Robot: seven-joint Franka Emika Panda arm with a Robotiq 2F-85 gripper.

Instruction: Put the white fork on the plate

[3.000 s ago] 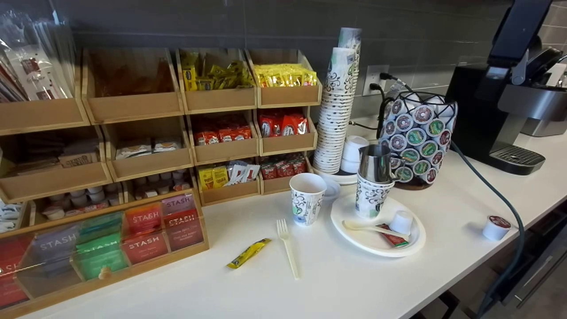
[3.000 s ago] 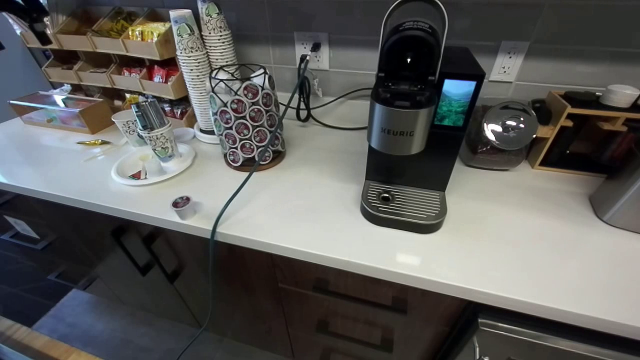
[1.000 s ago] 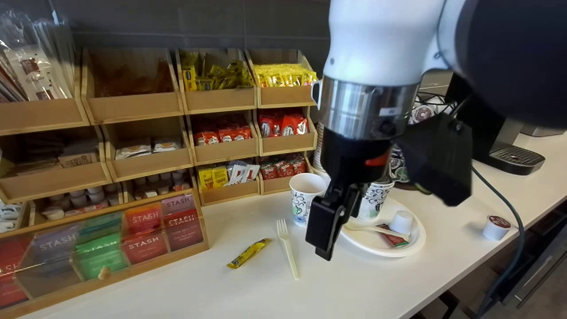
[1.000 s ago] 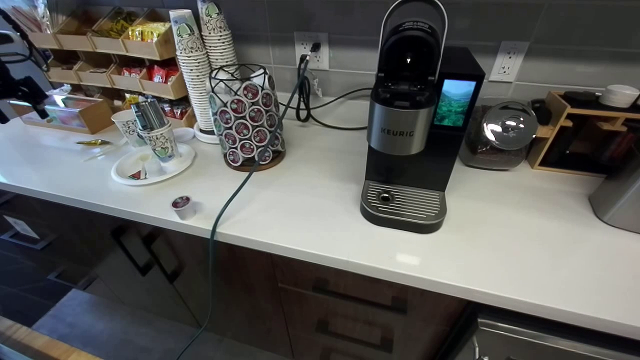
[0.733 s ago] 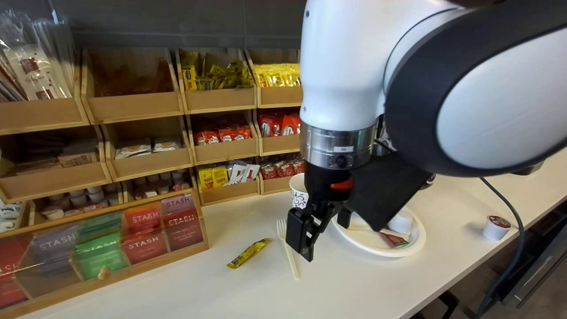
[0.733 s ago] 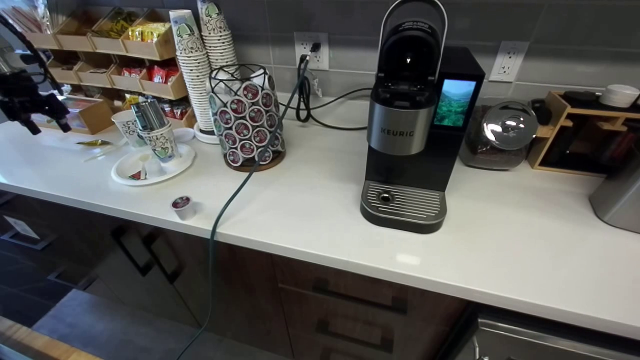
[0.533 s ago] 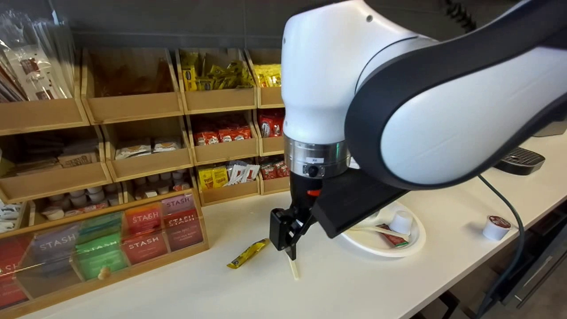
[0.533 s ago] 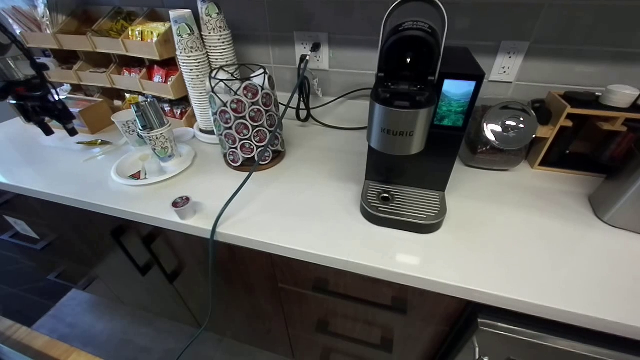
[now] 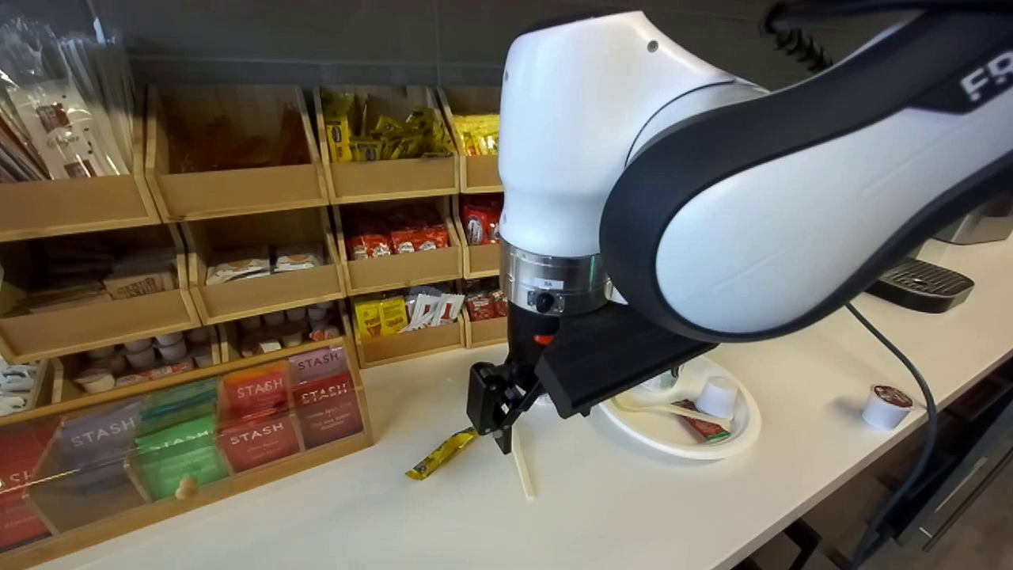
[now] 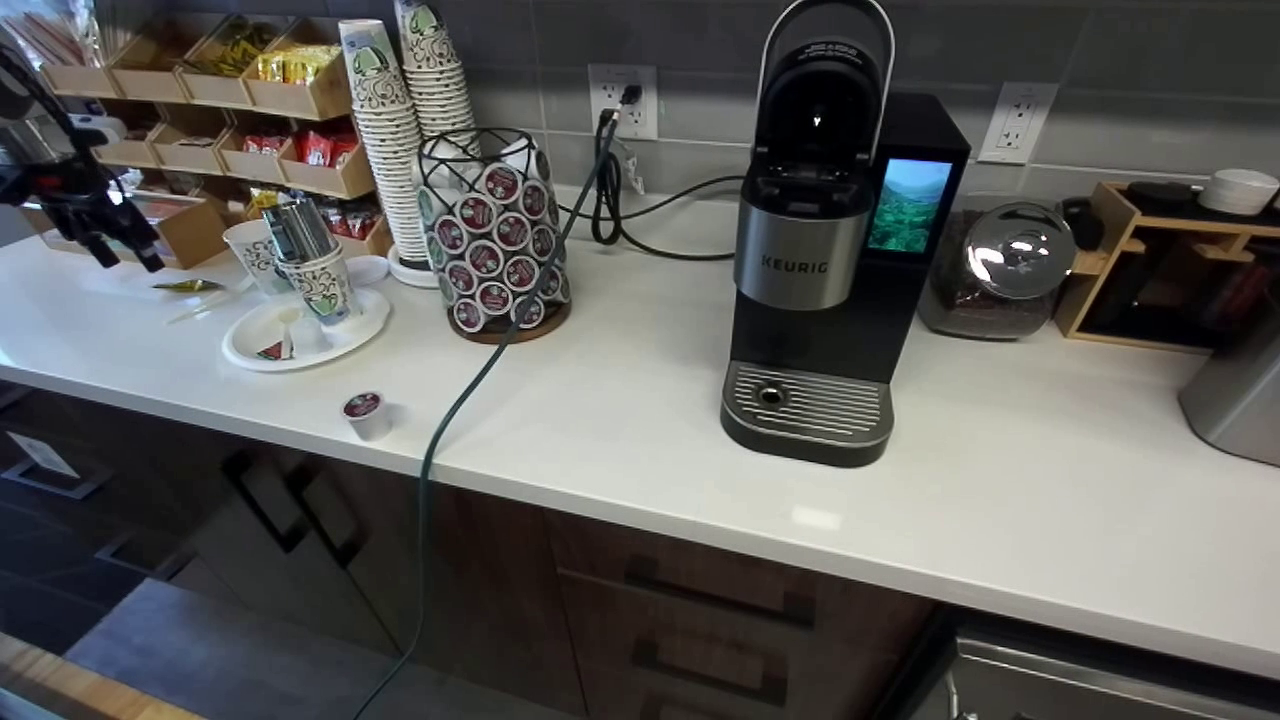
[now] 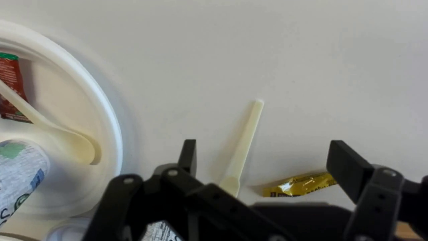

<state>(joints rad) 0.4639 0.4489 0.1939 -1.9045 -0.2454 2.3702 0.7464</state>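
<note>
The white fork lies flat on the counter; its handle shows in an exterior view [image 9: 523, 469] and in the wrist view [image 11: 246, 137], its tines hidden behind the gripper. It also shows small in an exterior view [image 10: 205, 304]. My gripper [image 11: 262, 147] is open and empty above the fork, whose handle runs between the two fingers, closer to the left one in the wrist view. In an exterior view the gripper [image 10: 128, 260] hangs above the counter. The plate [image 9: 750, 423] stands to the left in the wrist view [image 11: 112, 117], holding a white spoon [image 11: 72, 142], a red packet and a patterned cup.
A yellow packet [image 11: 301, 184] lies beside the fork, partly behind the right finger. A patterned paper cup [image 10: 256, 255] stands behind the fork. A wooden tea box [image 9: 261, 435] and shelf bins [image 9: 400, 265] stand left and behind. A coffee pod [image 9: 886, 408] sits beyond the plate.
The arm has come into view and moved left past the plate to above the fork, slightly further left in the last half second. The fork, plate and packet have not moved.
</note>
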